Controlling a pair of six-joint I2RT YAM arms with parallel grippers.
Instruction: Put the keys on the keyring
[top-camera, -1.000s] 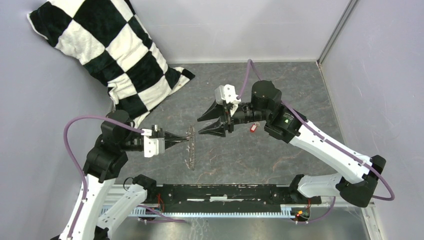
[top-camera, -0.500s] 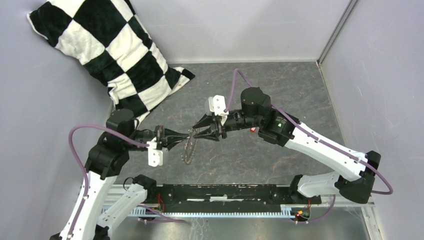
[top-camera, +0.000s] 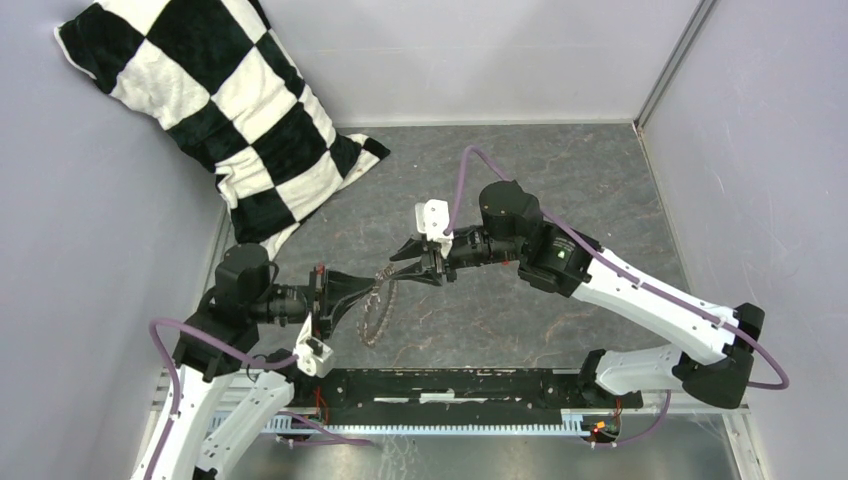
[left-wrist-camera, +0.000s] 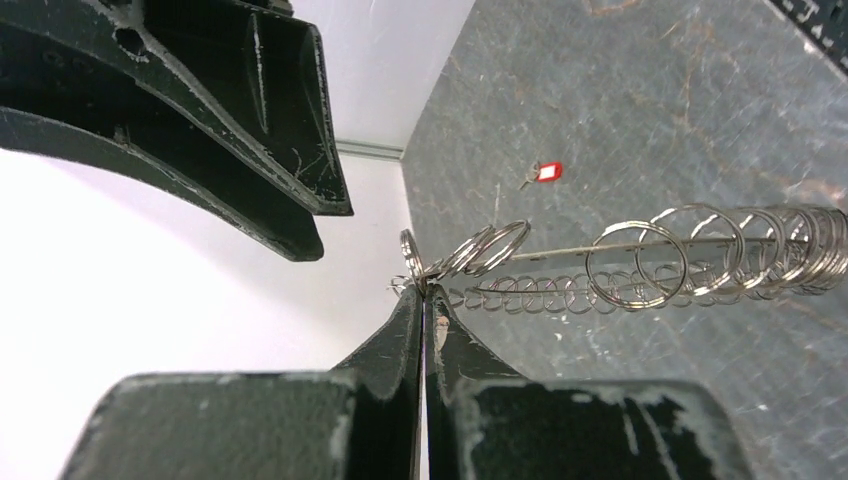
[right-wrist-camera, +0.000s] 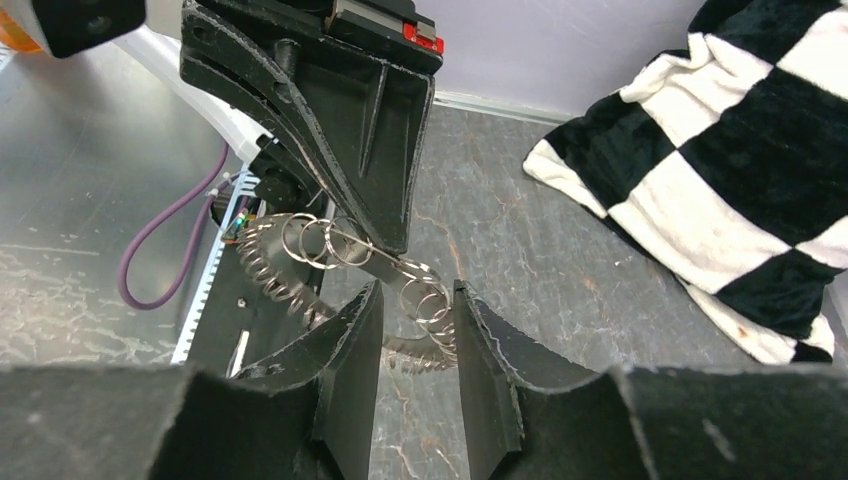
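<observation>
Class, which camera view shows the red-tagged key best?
The left wrist view: the red-tagged key lies in the open on the grey table beyond the keyring. Neither the top view nor the right wrist view shows it.

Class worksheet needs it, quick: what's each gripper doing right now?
Left gripper: closed, pinching the keyring.
Right gripper: open, jaws either side of the keyring's loops.

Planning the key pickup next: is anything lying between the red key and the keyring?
Nothing visible. In the left wrist view the red key lies on bare table beyond the keyring, which the left gripper pinches. The right gripper straddles the ring, open.
</observation>
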